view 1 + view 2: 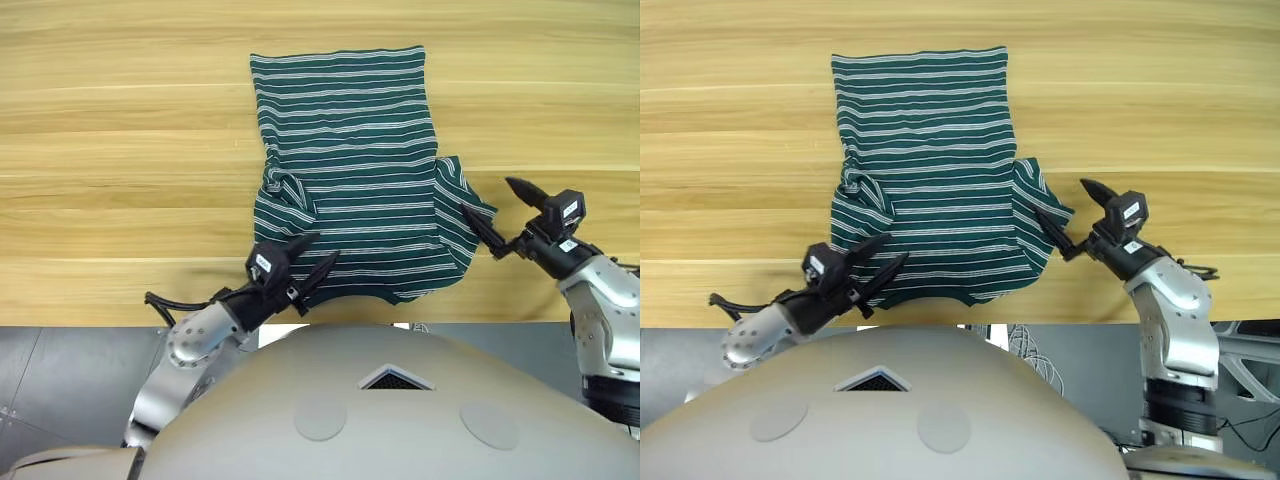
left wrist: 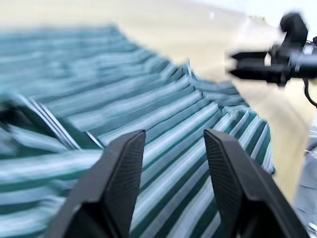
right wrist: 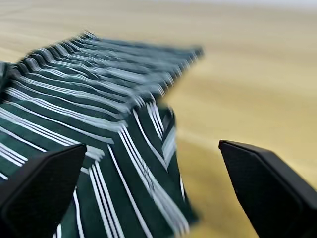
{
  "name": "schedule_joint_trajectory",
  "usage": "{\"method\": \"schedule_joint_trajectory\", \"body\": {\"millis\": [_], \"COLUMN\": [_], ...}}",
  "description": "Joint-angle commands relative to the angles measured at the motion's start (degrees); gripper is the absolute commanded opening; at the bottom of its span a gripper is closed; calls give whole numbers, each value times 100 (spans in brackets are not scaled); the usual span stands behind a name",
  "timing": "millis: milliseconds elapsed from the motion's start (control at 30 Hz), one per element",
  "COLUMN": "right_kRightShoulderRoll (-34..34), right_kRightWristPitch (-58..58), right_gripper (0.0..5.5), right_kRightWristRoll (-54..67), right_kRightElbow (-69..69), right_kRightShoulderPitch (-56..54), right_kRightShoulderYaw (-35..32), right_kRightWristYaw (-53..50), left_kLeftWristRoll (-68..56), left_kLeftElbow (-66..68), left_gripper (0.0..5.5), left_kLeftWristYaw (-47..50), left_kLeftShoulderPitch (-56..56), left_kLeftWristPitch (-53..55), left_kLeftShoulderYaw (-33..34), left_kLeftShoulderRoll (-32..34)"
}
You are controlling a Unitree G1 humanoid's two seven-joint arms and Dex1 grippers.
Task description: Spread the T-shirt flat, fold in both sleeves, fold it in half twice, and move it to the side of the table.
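1. The left gripper [image 1: 328, 245] has its two fingers apart, with nothing between them. It hovers over the near left corner of the T-shirt [image 1: 350, 150].
2. In the left wrist view, striped cloth shows in the gap between those fingers [image 2: 124, 173]. I cannot tell whether the tips touch the fabric.
3. The right gripper [image 1: 485, 194] is spread wide, also holding nothing. It sits at the shirt's near right edge.
4. One of its fingers lies over the right sleeve [image 1: 455, 185]. The other points out over the bare wooden table [image 1: 120, 150], just beyond the sleeve's edge.
5. The T-shirt, dark green with thin white stripes, lies on the table between the two grippers. It stretches away from both of them toward the far side.
6. Just ahead of the left gripper, the left sleeve [image 1: 285, 190] is bunched and turned in over the body.
7. The far hem, well away from both grippers, lies flat and straight.
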Motion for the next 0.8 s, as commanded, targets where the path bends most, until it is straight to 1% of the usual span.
{"method": "schedule_joint_trajectory", "body": {"millis": [33, 133, 167, 200, 333, 433, 533, 567, 700, 800], "right_kRightShoulderRoll": [16, -31, -46, -74, -190, -305, -418, -442, -431, -401], "right_kRightWristPitch": [964, 1502, 1635, 1728, 1869, 1972, 1988, 1982, 1948, 1849], "right_gripper": [494, 494, 476, 470, 396, 349, 291, 281, 192, 142], "right_kRightWristRoll": [275, 286, 268, 261, 310, 398, 363, 344, 303, 215], "right_kRightElbow": [177, 358, 418, 448, 310, 42, -101, -118, -167, -119], "right_kRightShoulderPitch": [-102, -293, -337, -370, -279, -174, -87, -71, -77, -166], "right_kRightShoulderYaw": [-196, -149, -137, -119, -61, -102, -182, -191, -139, -74], "right_kRightWristYaw": [-407, -593, -650, -644, -433, -286, -196, -174, -126, -141], "left_kLeftWristRoll": [590, 1035, 1133, 1204, 1352, 1360, 1339, 1326, 1284, 1275], "left_kLeftElbow": [282, 885, 1111, 1327, 1729, 1744, 1710, 1698, 1640, 1634], "left_gripper": [204, 204, 208, 208, 208, 208, 208, 208, 208, 208], "left_kLeftWristYaw": [114, 406, 490, 552, 611, 581, 598, 599, 599, 606], "left_kLeftShoulderPitch": [156, 182, 177, 165, 126, 194, 239, 250, 314, 325], "left_kLeftWristPitch": [-913, -1063, -1055, -1051, -1036, -1051, -1026, -1019, -997, -987], "left_kLeftShoulderYaw": [290, 245, 210, 159, 29, -24, -38, -39, -36, -47], "left_kLeftShoulderRoll": [20, -128, -191, -250, -322, -313, -318, -320, -325, -347]}}
